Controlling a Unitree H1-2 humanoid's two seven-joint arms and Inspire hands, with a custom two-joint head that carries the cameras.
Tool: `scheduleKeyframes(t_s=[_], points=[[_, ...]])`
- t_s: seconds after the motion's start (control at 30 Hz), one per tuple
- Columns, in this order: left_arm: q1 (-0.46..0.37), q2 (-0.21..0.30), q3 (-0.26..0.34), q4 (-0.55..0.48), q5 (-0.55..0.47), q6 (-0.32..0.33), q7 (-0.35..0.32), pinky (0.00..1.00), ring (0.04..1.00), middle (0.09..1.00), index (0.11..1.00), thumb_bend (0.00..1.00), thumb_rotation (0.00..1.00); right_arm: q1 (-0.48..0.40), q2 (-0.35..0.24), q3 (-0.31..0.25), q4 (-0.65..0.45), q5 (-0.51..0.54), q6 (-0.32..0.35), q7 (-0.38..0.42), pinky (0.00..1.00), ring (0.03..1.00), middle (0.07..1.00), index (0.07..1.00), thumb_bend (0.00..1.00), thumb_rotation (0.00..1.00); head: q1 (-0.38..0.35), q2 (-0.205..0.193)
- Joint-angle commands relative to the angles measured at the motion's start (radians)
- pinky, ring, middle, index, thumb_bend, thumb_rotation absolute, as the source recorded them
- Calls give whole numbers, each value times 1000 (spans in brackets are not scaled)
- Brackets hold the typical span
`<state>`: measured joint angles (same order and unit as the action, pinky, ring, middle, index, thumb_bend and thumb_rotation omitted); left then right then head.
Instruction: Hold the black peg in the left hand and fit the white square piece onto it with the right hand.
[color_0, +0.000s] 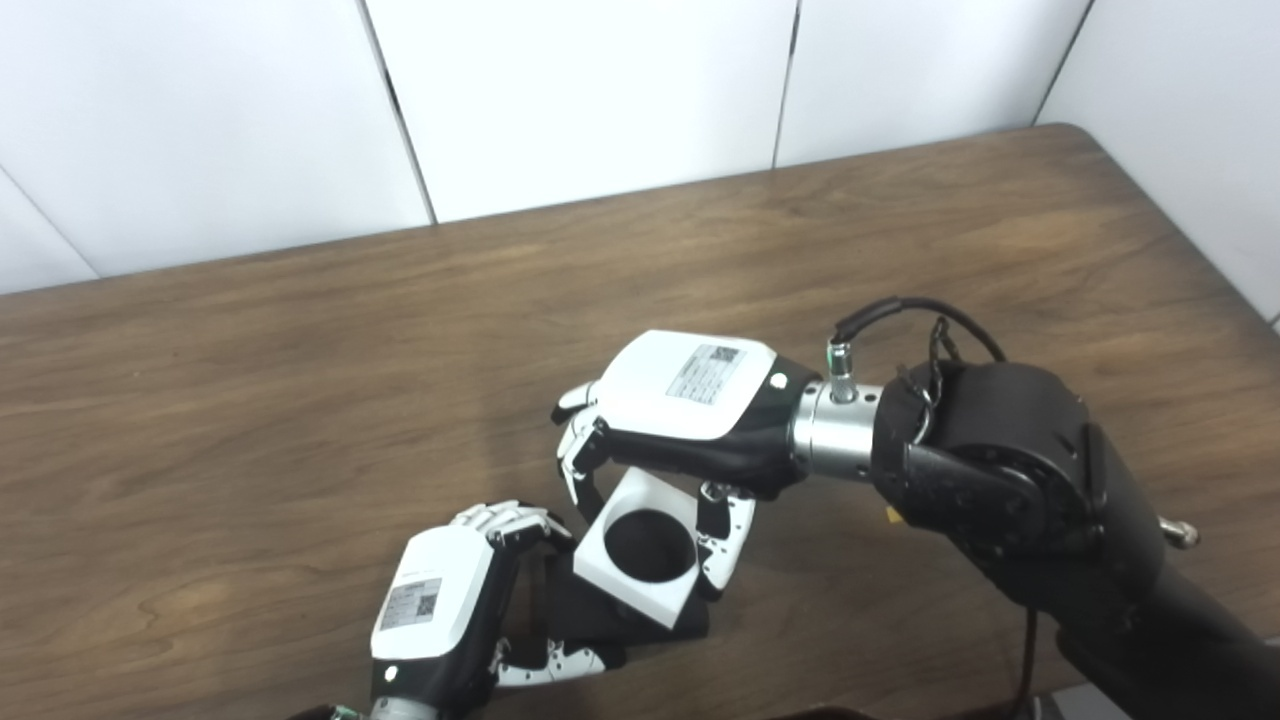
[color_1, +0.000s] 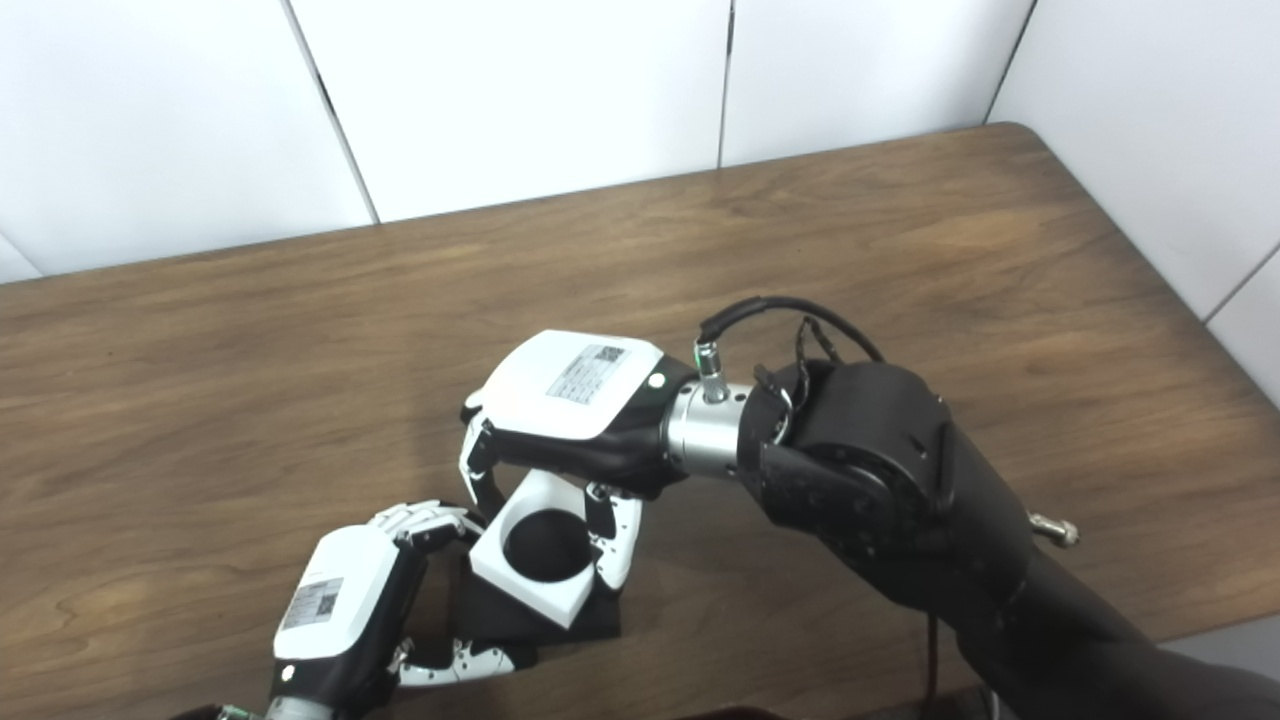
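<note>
Down at the bottom edge, the left robot hand (color_0: 440, 600) wraps its fingers around the black peg (color_0: 600, 615) and holds its base on the brown table (color_0: 250, 400). Right above it, the right robot hand (color_0: 680, 410) pinches the white square piece (color_0: 640, 545) between its fingers and thumb. That piece is tilted, and its round hole looks dark inside. It touches the top of the peg. How far the peg goes into the hole cannot be seen.

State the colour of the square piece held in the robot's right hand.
White, with a round hole that looks dark. The square piece in the right hand shows best in the left eye view.
</note>
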<state>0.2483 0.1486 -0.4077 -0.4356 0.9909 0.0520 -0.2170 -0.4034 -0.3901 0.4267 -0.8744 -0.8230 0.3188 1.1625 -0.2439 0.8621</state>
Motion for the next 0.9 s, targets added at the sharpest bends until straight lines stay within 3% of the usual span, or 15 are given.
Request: scheduleKeyframes(t_s=[0.0, 0.43, 0.87], points=[[1, -5, -13, -13, 8, 7, -32, 844, 802, 736, 482, 523, 50, -22, 4, -12, -7, 5, -32, -8, 828, 895, 770, 482, 524, 129, 2, 1], [0, -4, -17, -15, 4, 12, -29, 849, 801, 735, 482, 523, 49, 9, 17, -21, 20, -6, -61, -31, 827, 896, 771, 482, 523, 128, 0, 0], [0, -2, -19, -19, 9, 17, -37, 849, 801, 735, 482, 523, 50, -10, 11, -46, 37, -18, -52, 10, 844, 914, 787, 484, 522, 129, -2, 2]])
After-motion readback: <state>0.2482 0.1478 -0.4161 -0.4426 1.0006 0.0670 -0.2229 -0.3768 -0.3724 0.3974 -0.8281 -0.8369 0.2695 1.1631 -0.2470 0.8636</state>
